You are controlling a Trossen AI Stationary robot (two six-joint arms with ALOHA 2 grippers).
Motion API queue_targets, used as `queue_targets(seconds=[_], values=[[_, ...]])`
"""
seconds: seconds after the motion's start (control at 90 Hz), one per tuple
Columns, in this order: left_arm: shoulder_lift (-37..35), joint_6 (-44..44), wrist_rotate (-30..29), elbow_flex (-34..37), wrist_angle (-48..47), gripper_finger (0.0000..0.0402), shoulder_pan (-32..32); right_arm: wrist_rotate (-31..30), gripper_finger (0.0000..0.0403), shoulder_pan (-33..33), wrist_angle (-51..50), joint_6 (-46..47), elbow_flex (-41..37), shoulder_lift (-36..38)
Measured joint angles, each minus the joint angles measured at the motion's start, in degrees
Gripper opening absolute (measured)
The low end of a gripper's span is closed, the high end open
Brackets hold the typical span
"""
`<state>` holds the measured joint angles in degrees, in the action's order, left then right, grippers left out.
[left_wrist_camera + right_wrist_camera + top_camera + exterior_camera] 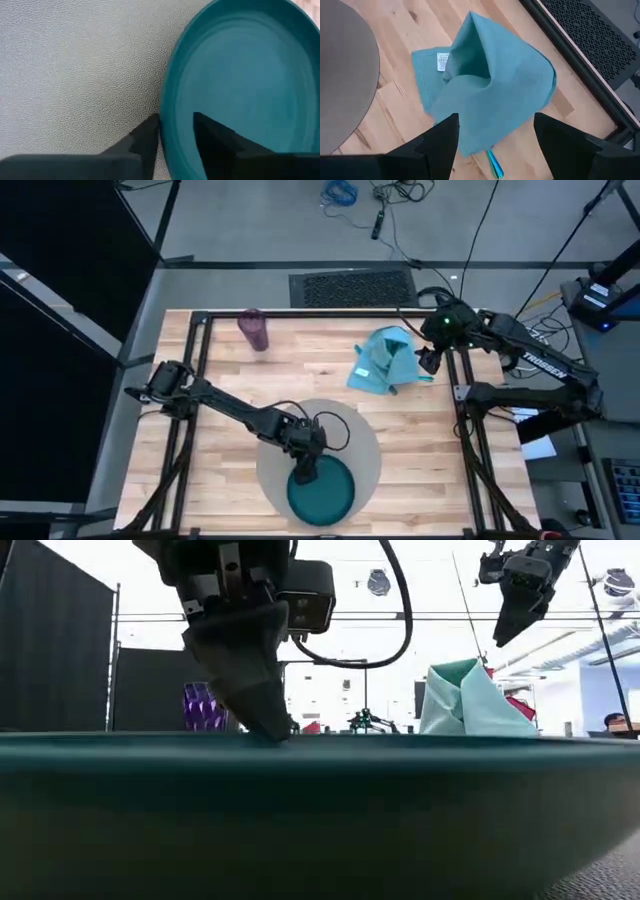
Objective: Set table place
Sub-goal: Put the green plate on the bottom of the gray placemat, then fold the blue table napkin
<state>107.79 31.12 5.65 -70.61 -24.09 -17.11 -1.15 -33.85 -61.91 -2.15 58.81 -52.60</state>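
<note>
Plate rim between left gripper's open fingers, on mat.
Teal plate (322, 492) sits at mat's (362, 435) 6 o'clock; right gripper (492, 135) is held spread above rumpled napkin (383, 362), table's (420, 430) 1 o'clock.

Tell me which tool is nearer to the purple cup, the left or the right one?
Neither clearly; the gap looks similar. The left tool is partly open around the rim of the teal plate on the mat, at the table's near side. The right tool hangs open beside the napkin, across the table from the cup.
</note>
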Motion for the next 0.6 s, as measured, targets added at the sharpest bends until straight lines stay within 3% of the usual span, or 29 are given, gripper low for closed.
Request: queue_targets(seconds=[0.289, 0.533, 0.6], values=[[-0.68, -5.83, -6.66, -8.64, -11.50, 0.0157, 2.18, 0.00, 0.0242, -0.02, -0.49, 0.00, 0.00, 0.00], [-4.34, -12.17, -27.21, -23.22, -36.93, 0.0157, 2.52, 0.00, 0.0242, -0.02, -0.78, 0.07, 0.01, 0.13], [-5.79, -12.56, -30.09, -25.46, -41.21, 0.0157, 2.90, 0.02, 0.0242, -0.01, -0.80, 0.80, 0.02, 0.11]])
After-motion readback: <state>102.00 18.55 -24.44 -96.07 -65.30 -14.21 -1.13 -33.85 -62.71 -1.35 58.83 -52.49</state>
